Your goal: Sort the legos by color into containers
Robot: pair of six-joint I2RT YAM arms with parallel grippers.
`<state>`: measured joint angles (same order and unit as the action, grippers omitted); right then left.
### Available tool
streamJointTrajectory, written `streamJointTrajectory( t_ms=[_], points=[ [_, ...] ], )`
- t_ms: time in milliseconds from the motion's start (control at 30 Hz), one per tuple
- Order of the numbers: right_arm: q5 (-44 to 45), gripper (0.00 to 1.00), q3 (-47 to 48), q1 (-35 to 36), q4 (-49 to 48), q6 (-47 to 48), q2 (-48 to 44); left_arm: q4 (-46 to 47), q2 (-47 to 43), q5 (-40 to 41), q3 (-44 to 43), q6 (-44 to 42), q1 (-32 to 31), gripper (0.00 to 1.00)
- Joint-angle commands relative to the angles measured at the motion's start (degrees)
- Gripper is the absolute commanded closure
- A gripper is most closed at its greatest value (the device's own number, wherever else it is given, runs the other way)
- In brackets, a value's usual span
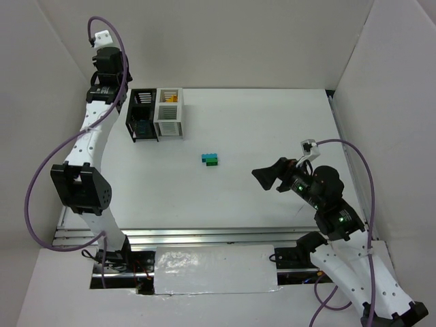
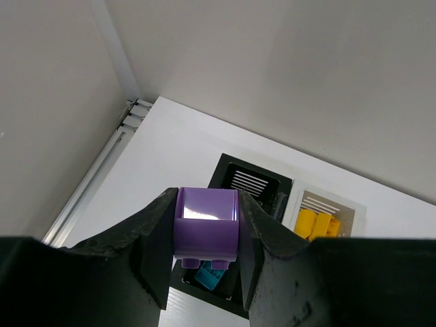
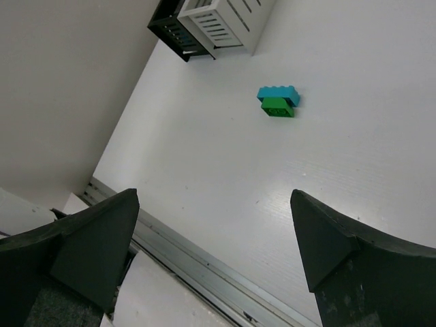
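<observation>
L pincer [image 2: 207,204] clamped on purple lego [image 2: 204,235], studs down, held above black bin [image 2: 219,174]; a teal brick [image 2: 210,276] lies inside that bin. White bin [image 2: 298,194], joined alongside, holds yellow legos [image 2: 312,223]. R pincer [image 3: 212,197] spread wide, gripping nothing, above counter [image 3: 204,157]. Mid-counter: teal lego [image 3: 278,92] & green lego [image 3: 278,107] touching, well apart from both bins.

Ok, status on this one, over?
Left gripper shut on purple lego, near black bin. Right gripper open, empty. Teal lego, green lego unsorted on table. Nothing blocking.
</observation>
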<state>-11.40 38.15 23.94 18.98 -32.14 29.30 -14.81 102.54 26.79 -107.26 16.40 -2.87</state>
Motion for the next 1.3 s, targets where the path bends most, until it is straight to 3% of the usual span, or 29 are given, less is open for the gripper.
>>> streamJointTrajectory(
  t_ms=[0,633,1267],
  points=[
    [0.58,0.0,0.43,-0.3,-0.88,-0.12,0.15,1.89,0.11,0.11,-0.84,-1.29,-0.03,1.0],
    [-0.03,0.0,-0.97,-0.3,-2.19,-0.99,1.72,2.59,4.07,-1.65,-1.02,-1.37,-0.11,1.0],
    [-0.03,0.0,-2.03,-0.21,-2.55,-1.52,2.17,3.03,6.0,1.51,-0.05,-1.91,-1.96,1.0]
  ],
)
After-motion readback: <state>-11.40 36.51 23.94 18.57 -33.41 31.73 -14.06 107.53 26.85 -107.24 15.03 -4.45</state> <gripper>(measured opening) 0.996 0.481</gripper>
